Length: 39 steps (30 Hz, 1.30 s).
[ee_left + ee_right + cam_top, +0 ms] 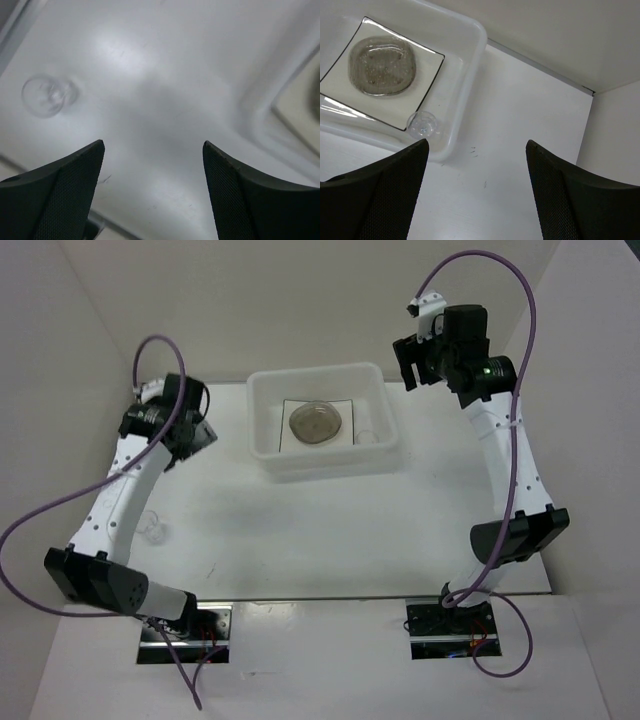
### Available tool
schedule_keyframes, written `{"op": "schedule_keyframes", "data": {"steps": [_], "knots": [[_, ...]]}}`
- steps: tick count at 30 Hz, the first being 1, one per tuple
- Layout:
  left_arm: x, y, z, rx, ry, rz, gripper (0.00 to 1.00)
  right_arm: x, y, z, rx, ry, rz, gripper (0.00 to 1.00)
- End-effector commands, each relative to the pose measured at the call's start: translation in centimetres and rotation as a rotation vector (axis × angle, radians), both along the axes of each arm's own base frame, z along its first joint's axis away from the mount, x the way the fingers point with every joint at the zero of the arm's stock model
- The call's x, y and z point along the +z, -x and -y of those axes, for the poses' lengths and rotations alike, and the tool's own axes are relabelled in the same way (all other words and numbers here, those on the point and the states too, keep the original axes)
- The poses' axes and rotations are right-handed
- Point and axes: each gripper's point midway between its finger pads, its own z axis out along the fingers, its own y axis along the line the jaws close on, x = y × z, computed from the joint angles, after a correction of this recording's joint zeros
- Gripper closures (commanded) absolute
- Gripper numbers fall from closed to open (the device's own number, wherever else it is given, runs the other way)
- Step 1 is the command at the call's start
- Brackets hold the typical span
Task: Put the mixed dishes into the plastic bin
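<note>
White table (330, 530): a clear cup (47, 96) (barely outlined) sits outside the bin (330, 462), both jaws apart.

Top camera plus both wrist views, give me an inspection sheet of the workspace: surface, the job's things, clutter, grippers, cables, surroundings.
Surface: white table, a few faint marks near the bin.
Job's things: plastic bin at far centre. The square white plate lies flat inside it, with one greyish dish on the plate and one clear cup beside the plate. A second clear cup is out on the table by the left arm. No second greyish dish can be made out.
Clutter: nothing seen.
Grippers: left gripper, jaws apart, empty, left of the bin; right gripper, jaws apart, empty, by the bin's right side.
Cables: left purple cable and right purple cable loop off the arms, not touching the bin.
Surroundings: pale walls around the table.
</note>
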Motion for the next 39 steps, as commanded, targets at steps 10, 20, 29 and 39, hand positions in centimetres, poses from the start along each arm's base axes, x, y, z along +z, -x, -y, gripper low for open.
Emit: {"op": "schedule_keyframes", "data": {"steps": [10, 20, 29, 39], "knots": [[-8.9, 13.2, -4.7, 0.307, 0.078, -0.198, 0.13, 1.5, -2.0, -1.9, 0.050, -0.056, 0.044, 0.17], [-13.5, 8.4, -7.5, 0.250, 0.023, -0.296, 0.13, 1.0, -1.7, -1.8, 0.050, -0.053, 0.026, 0.17], [-16.0, 7.6, -9.6, 0.276, 0.019, -0.364, 0.14, 1.3, -0.5, -0.9, 0.032, -0.025, 0.036, 0.17], [-18.6, 6.9, -10.9, 0.278, 0.039, -0.417, 0.14, 1.2, -0.3, -0.7, 0.023, -0.020, 0.034, 0.17]]}}
